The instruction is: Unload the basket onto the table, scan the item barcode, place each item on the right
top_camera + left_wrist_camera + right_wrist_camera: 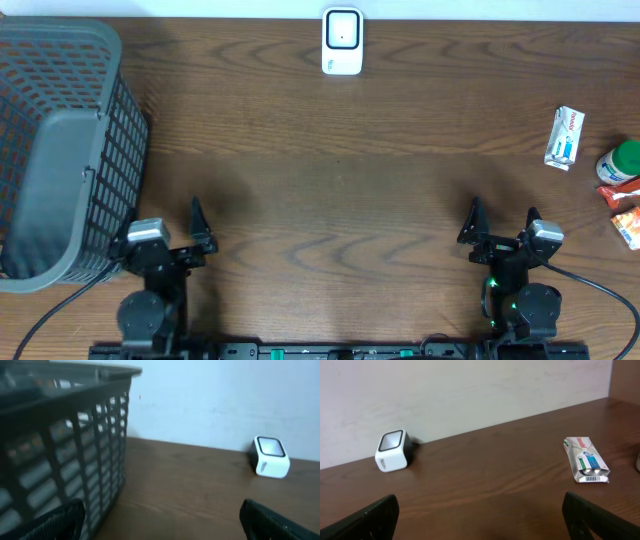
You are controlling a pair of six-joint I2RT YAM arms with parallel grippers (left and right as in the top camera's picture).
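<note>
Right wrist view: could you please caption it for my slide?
Open right hand faces white scanner and small pack on wooden table.

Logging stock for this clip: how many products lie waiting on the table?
4, all at the right edge: small white pack, green-capped bottle, red packet, orange packet. More may lie beyond the frame.

The dark brown wooden tabletop [340, 200] shows a clear wavy grain and has a smooth, slightly satin finish. The grey plastic lattice basket [122, 170] looks matt and stiff. The small white plastic scanner box [342, 42] is smooth and glossy, with a dark shiny window on its face. The flat white printed pack [586, 460] seems to be glossy film or foil, crimped at one end. The white wall [470, 390] is matt.
</note>
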